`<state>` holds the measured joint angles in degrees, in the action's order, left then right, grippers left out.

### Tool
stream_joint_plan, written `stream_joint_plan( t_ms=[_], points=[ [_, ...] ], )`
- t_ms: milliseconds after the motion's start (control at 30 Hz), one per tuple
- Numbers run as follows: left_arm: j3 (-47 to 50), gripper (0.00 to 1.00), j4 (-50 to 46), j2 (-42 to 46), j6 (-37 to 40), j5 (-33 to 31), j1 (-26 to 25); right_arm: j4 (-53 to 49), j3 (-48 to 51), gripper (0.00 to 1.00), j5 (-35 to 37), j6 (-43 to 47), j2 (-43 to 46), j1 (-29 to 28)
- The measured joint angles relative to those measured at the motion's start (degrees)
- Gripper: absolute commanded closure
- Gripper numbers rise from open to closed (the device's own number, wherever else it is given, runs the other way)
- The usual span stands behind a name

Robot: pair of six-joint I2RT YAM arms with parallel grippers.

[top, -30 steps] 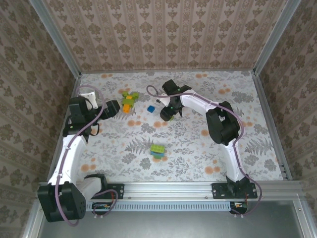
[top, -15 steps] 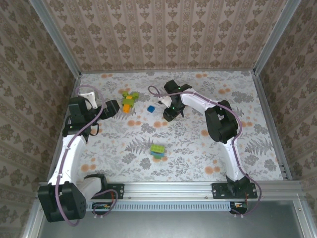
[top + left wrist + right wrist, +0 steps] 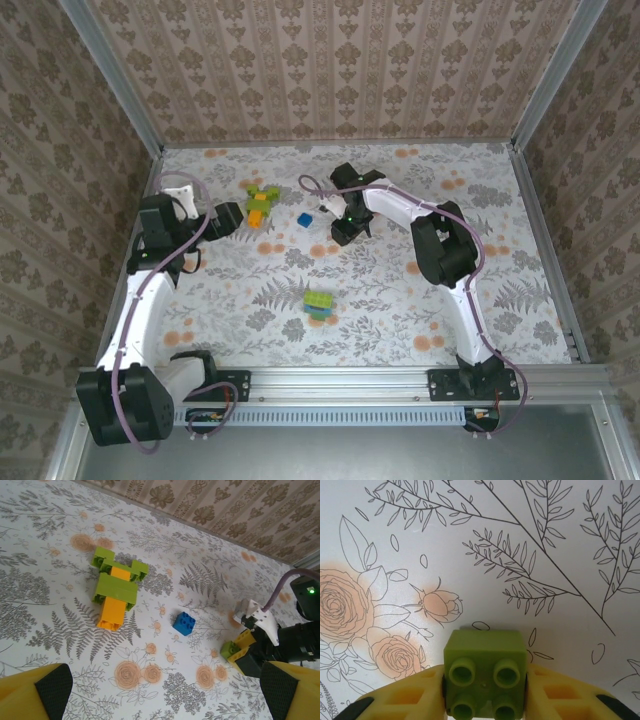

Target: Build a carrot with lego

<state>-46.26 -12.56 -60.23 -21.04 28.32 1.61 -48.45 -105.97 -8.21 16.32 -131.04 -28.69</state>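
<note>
My right gripper (image 3: 485,682) is shut on a small light green lego brick (image 3: 485,670), studs facing the camera, just above the floral table. The left wrist view shows that brick (image 3: 229,650) low at the right gripper (image 3: 241,649). From above, the right gripper (image 3: 338,232) is in the middle of the back half. A partly built piece of light green and orange bricks (image 3: 116,587) lies to its left (image 3: 260,205). A single blue brick (image 3: 184,623) sits between them (image 3: 304,220). My left gripper (image 3: 222,222) is open and holds nothing, left of the built piece.
A small stack of light green and blue bricks (image 3: 319,303) sits nearer the arms' bases at the table's centre. Patterned walls and a metal frame (image 3: 540,240) bound the table on three sides.
The right gripper's fingers have shut on the light green brick and the gripper has shifted slightly. The left arm has not moved.
</note>
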Motion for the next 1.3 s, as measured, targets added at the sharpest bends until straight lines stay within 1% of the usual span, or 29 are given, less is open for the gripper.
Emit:
stream_joint_plan(
  t_ms=[67, 167, 233, 300, 433, 500, 533, 633, 767, 900, 1067, 1300],
  points=[
    [0.02, 0.02, 1.25, -0.46, -0.02, 1.84, 0.0, 0.0, 0.0, 0.68, -0.02, -0.44, 0.0, 0.17],
    [0.92, 0.03, 5.73, -1.18, -0.7, 6.84, -0.15, 0.0, 0.0, 0.71, -0.02, -2.16, 0.0, 0.39],
    [2.32, 0.02, 9.05, -1.49, -1.05, 9.38, -1.46, 0.0, 0.02, 0.73, -0.02, -4.37, 0.04, 0.72],
    [3.19, 0.0, 11.02, -2.27, -0.09, 10.95, -5.14, 0.37, 0.79, 0.74, 0.0, -6.99, 0.5, 1.14],
    [4.94, 0.0, 14.05, -4.35, 5.33, 10.91, -17.49, 0.87, 5.84, 0.73, -0.17, -13.42, 3.98, 2.05],
    [7.3, 0.0, 16.61, -4.13, 7.87, 10.86, -21.84, 1.9, 9.64, 0.73, -0.61, -16.68, 6.73, 2.36],
    [8.85, 0.0, 18.01, -3.85, 9.14, 10.84, -23.52, 2.6, 11.74, 0.73, -0.96, -18.18, 8.31, 2.45],
    [13.7, 0.0, 21.88, -2.4, 12.22, 10.27, -26.23, 4.98, 18.67, 0.73, -2.21, -22.27, 13.6, 2.67],
    [18.53, 0.0, 26.25, -0.11, 15.93, 9.01, -30.12, 7.45, 26.4, 0.73, -3.04, -25.38, 19.69, 2.16],
    [24.96, 0.0, 35.45, 1.62, 19.21, 8.2, -35.82, 8.55, 32.3, 0.74, -2.97, -26.71, 24.48, 1.4],
    [31.91, 0.0, 44.59, -0.17, 21.18, 8.59, -38.58, 8.63, 35.89, 0.74, -2.69, -27.19, 28.28, 1.16],
    [33.11, 0.0, 52.87, -3.23, 23.61, 8.66, -40.94, 9.22, 37.42, 0.74, -2.32, -27.78, 29.53, 0.09]
  ],
)
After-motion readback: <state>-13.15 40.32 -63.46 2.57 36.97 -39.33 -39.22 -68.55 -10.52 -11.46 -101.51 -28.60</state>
